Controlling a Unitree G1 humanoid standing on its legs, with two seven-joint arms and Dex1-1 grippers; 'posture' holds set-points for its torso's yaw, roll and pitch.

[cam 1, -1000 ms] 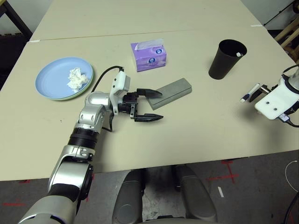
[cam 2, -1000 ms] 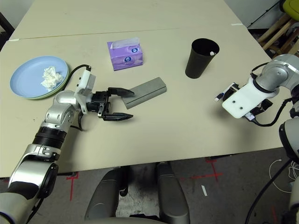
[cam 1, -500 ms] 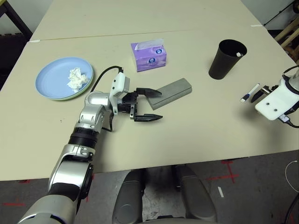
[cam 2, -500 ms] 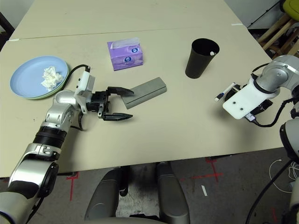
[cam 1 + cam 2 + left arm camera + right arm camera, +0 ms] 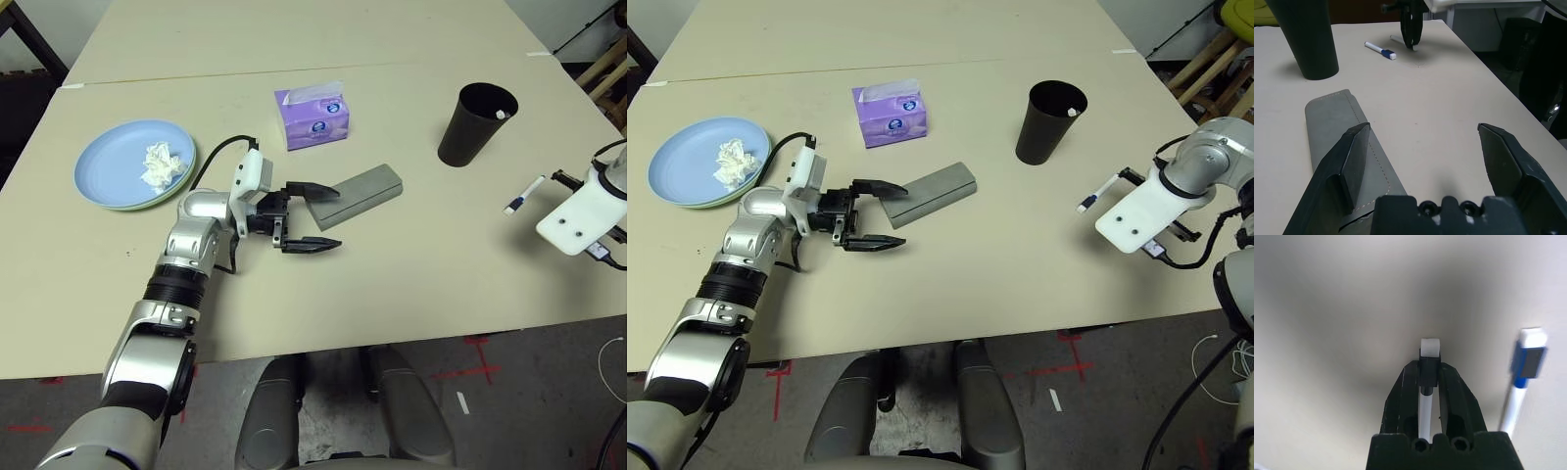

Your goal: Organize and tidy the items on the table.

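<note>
Glasses case [image 5: 358, 194], grey and oblong, lies on the table [image 5: 411, 284] just ahead of the left gripper [image 5: 333, 219], offset toward its far finger, whose tip overlaps the case's near end. Its long axis runs roughly along the way that claw points, angling away toward the black cup [image 5: 475, 122]. Jaws stand wide with nothing between them, so a grasp, I judge, needs a sideways shift to straddle the case. The left arm is far nearer. Well apart, the right gripper [image 5: 1428, 367] is clamped on a thin white pen [image 5: 1429, 347], with a blue-capped marker [image 5: 1525, 362] lying just beside it
</note>
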